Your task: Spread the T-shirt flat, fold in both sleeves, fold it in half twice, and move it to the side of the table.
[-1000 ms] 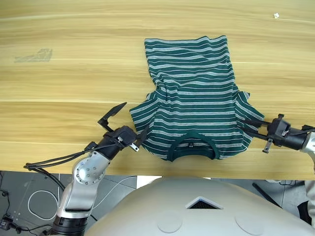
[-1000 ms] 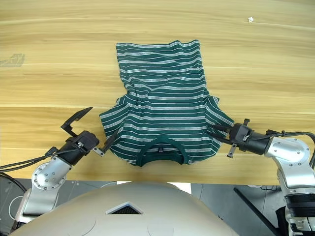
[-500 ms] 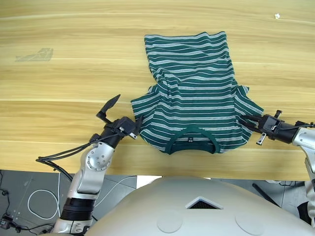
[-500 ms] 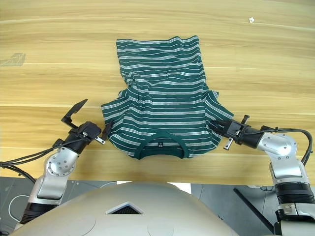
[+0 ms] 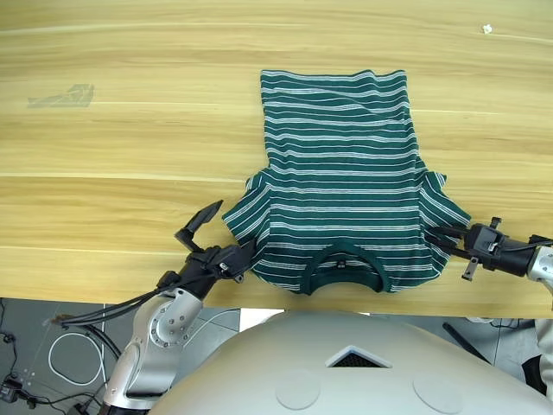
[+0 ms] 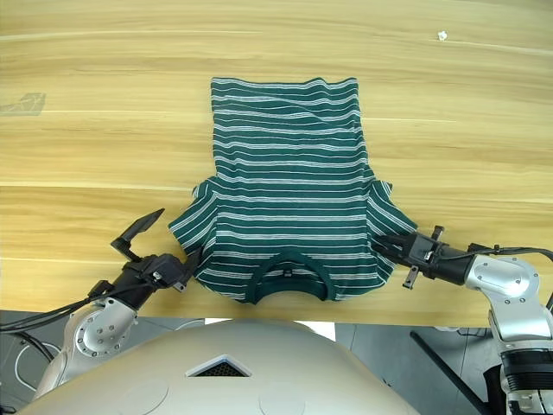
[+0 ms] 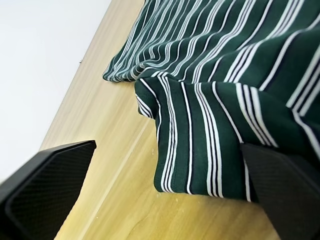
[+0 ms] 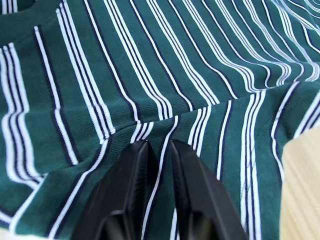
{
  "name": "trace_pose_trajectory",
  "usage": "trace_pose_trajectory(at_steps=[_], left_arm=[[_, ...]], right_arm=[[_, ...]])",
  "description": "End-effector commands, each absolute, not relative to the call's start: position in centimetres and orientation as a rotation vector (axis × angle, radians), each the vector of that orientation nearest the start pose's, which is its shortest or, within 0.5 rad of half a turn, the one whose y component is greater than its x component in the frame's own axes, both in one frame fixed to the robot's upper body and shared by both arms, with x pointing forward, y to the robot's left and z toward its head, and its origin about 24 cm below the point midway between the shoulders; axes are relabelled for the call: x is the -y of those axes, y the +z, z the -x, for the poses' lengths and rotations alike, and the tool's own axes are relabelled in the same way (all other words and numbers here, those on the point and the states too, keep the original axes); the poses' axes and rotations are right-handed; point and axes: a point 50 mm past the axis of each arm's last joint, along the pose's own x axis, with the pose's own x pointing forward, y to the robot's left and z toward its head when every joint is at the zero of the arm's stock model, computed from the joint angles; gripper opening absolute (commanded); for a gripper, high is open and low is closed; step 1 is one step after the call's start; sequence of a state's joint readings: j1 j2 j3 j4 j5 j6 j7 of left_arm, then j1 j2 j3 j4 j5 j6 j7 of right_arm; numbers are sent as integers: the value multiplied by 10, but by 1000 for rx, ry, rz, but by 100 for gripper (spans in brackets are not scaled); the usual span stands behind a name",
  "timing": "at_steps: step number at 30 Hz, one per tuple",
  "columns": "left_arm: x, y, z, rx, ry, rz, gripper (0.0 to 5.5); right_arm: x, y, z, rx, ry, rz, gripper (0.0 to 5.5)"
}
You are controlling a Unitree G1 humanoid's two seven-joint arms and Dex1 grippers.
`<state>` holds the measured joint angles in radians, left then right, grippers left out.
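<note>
Pinching T-shirt shoulder: right pincer.

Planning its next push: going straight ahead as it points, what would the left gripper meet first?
Most likely the T-shirt's sleeve: it lies just ahead of the left gripper, between its open jaws.

this looks like a robotics lab or test room, not anyone's home. the long light-wood table serves as a plain workbench, with a greyish taped-looking mark on its top and a small white scrap towards the far side. below its near edge is a grey floor, where a loose white cable lies coiled among black leads.
</note>
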<state>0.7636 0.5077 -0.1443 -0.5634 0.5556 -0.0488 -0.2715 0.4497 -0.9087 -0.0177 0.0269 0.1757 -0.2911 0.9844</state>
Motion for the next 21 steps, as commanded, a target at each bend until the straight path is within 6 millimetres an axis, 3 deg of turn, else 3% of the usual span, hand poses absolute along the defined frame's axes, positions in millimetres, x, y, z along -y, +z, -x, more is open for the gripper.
trace_pose_trajectory(at_steps=[1,8,12,14,16,19,21], left_arm=[[-192,35,-98,-335,-509,-964,540],[-230,53,-103,-431,-268,-1070,540],[-214,54,-99,-396,-345,-997,540],[-197,59,-97,-345,-429,-890,540],[-191,64,-97,-317,-454,-846,540],[-204,73,-106,-282,-332,-861,540],[-216,75,-112,-269,-223,-891,540]], right_arm=[[286,24,-124,-597,1042,544,86],[295,38,-139,-553,999,581,86],[293,44,-141,-518,1011,554,86],[291,56,-145,-450,1009,475,86],[284,74,-152,-324,1007,335,86],[280,106,-165,-99,947,150,86],[292,114,-171,-56,880,155,86]])
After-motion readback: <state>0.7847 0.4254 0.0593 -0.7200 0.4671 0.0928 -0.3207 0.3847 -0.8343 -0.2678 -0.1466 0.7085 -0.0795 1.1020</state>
